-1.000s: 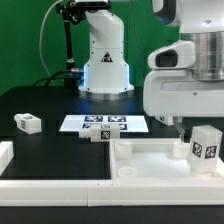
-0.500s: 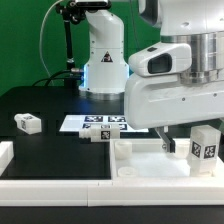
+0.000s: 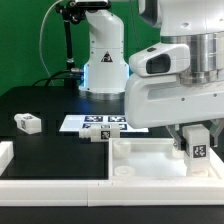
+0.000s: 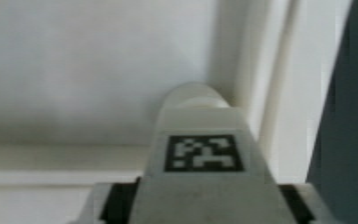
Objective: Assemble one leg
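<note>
My gripper (image 3: 196, 140) is shut on a leg (image 3: 197, 146), a small white block with a black-and-white tag. It holds the leg upright over the large white tray-like piece (image 3: 150, 165), near its corner at the exterior view's right. In the wrist view the leg (image 4: 204, 140) fills the space between my dark fingers (image 4: 119, 203), with the tray's white floor (image 4: 87, 80) and raised rim behind it. Another leg (image 3: 28, 123) lies on the black table at the exterior view's left. A third small tagged block (image 3: 98, 136) sits by the marker board.
The marker board (image 3: 102, 123) lies flat on the black table in the middle. The robot's white base (image 3: 105, 60) stands behind it. A white raised edge (image 3: 5, 152) shows at the exterior view's lower left.
The gripper has swung over to the leg standing at the exterior view's right, reached around it and closed on it. The tray has shifted slightly to the left; the other parts have not moved.
</note>
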Action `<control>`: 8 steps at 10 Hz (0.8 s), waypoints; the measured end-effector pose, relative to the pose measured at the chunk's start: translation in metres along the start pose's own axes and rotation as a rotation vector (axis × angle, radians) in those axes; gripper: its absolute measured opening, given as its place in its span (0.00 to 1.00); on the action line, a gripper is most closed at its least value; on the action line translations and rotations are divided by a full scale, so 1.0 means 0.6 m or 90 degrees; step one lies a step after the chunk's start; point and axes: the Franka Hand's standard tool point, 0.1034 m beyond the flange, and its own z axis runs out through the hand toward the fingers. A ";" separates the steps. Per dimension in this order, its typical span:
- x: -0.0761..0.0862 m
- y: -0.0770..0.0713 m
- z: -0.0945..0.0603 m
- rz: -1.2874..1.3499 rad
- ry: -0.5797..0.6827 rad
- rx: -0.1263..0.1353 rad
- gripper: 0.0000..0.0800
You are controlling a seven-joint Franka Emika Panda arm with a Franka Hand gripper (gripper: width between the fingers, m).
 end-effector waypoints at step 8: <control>-0.008 -0.027 0.008 0.744 -0.001 0.051 0.36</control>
